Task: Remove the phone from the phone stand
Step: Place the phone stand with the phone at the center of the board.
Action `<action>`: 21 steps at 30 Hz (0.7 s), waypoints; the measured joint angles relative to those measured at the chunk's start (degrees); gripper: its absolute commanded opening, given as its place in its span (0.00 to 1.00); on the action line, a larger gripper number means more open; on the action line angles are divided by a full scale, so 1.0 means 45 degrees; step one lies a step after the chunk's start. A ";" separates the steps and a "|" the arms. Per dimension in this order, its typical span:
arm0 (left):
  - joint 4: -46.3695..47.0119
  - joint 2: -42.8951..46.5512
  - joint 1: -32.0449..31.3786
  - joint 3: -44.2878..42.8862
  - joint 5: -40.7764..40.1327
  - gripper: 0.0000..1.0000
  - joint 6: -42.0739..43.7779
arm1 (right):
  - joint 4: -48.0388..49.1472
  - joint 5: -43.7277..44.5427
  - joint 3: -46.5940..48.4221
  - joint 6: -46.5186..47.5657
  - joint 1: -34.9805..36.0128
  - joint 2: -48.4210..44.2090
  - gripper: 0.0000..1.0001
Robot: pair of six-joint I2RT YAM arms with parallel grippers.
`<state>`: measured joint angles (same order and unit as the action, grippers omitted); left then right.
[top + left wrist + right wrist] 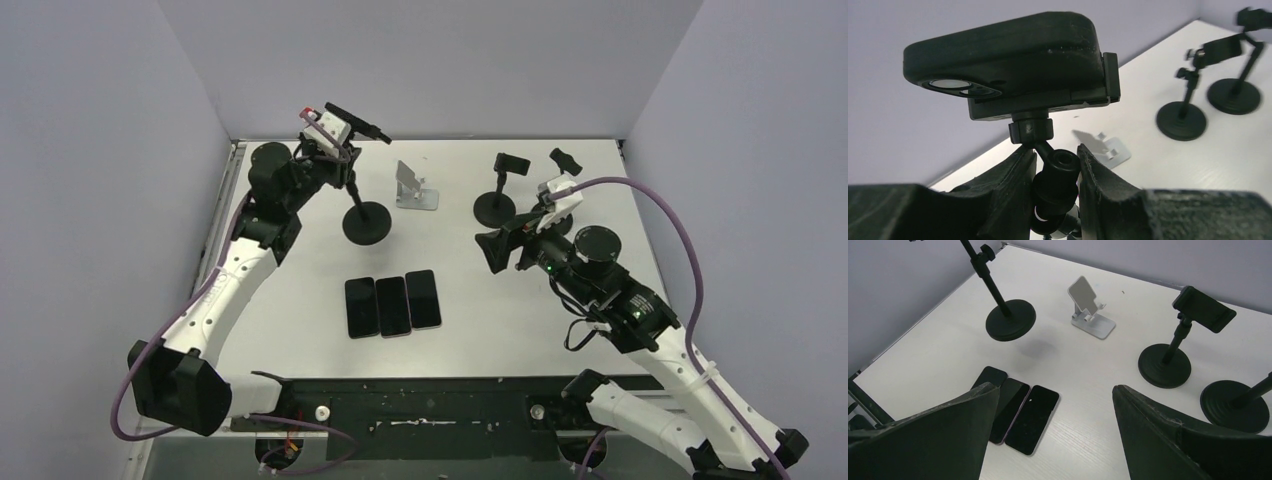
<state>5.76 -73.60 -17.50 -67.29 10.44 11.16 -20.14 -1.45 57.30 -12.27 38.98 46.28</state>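
White table (300, 290), pale grey walls (430, 60); three dark phones (392, 305) lie together. Left gripper (1054, 160) clamps the black round-footed phone stand (365, 222); right gripper (1054, 389) gapes, empty.

The top view looks down on the whole table (300, 300) from above its near edge. The left wrist view looks across the table, close behind the phone stand (1055, 172). The right wrist view faces the far edge. All three share the white stand (1094, 326).

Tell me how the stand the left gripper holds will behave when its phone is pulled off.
The phone stand looks top-heavy: the phone sits high on a thin pole over a small round base, so it may tip. Its joint could swivel rather than hold stiff. The left gripper, closed on the neck, should steady it.
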 measured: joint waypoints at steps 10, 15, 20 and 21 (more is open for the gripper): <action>0.4046 -0.1219 -0.1030 0.0112 0.6266 0.00 -0.1802 | -0.0408 -0.1511 0.0019 0.0869 0.0000 -0.1467 0.87; 0.6358 -0.3279 -0.1807 -0.0661 0.8898 0.00 -0.2948 | -0.0709 -0.2909 0.0457 0.1307 0.0000 -0.2098 0.88; 0.9054 -0.5076 -0.2827 -0.1375 1.1060 0.00 -0.3876 | -0.0826 -0.3643 0.0971 0.1627 0.0000 -0.2667 0.88; 0.9394 -0.5309 -0.3109 -0.1457 1.1341 0.00 -0.3925 | -0.0869 -0.3745 0.1098 0.1676 0.0000 -0.2705 0.88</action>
<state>48.03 -97.49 -31.48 -73.84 61.47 -6.50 -24.05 -18.31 62.24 -4.73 38.98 34.11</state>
